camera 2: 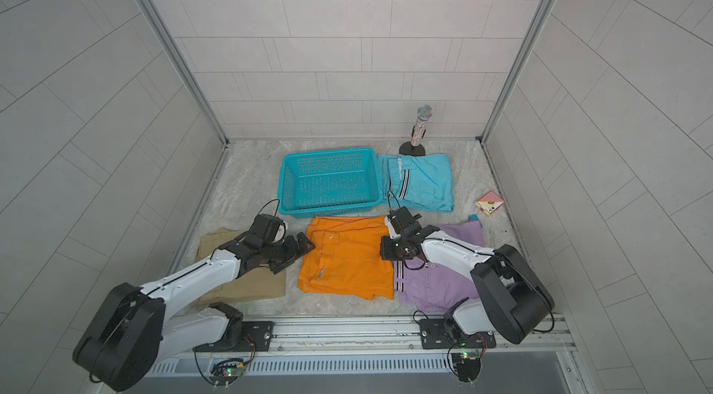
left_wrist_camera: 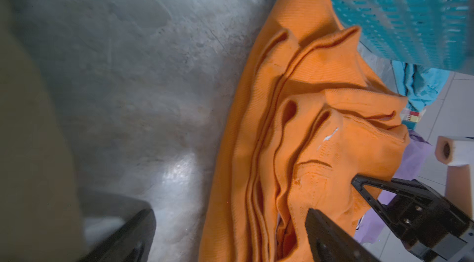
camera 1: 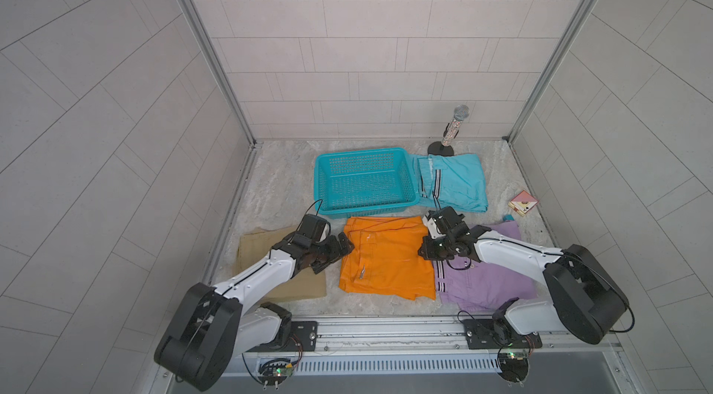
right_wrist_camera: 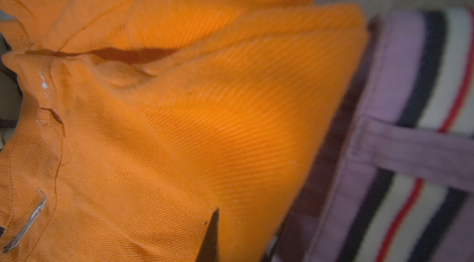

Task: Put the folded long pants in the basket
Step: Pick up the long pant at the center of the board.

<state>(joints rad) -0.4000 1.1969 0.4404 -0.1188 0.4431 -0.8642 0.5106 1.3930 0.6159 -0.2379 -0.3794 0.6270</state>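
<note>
**A:** Where were the orange pants (camera 1: 386, 257) at that moment?

**B:** On the tabletop (camera 1: 277, 187), in the middle near the front. The basket (camera 1: 370, 212) stood just beside them at 12 o'clock. All four folded pairs lay on the tabletop outside it.

**A:** And the right gripper (camera 1: 421, 252)?

**B:** It was at the 3 o'clock edge of the orange pants, with its jaws closed on that edge. In the right wrist view the orange cloth (right_wrist_camera: 179, 119) rose in a ridge toward the camera. One dark fingertip (right_wrist_camera: 212, 224) showed against it.

**A:** What lay beneath that edge?

**B:** The lilac pants (camera 1: 486, 280), at 3 to 4 o'clock of the orange pair. Their striped trim touched the orange edge.

**A:** What about the left gripper (camera 1: 335, 256)?

**B:** It was at the opposite edge, at 9 o'clock, spread as wide as it would go and holding nothing. In the left wrist view one finger (left_wrist_camera: 320, 232) sat over the orange folds and the other (left_wrist_camera: 138, 227) over bare tabletop, so the jaws straddled the edge. I could not tell whether either finger touched the cloth.

**A:** And the other pairs?

**B:** The tan pants (camera 1: 304, 288) lay at 9 o'clock of the orange pair, partly under the left arm. The light blue pants (camera 1: 459, 183) lay against the basket's 3 o'clock wall.

**A:** Anything else there?

**B:** A microphone (camera 1: 457, 122) stood upright on its stand at 12 o'clock of the light blue pants. A small box (camera 1: 522, 203) lay at 3 o'clock of them, well apart from both grippers.
</note>
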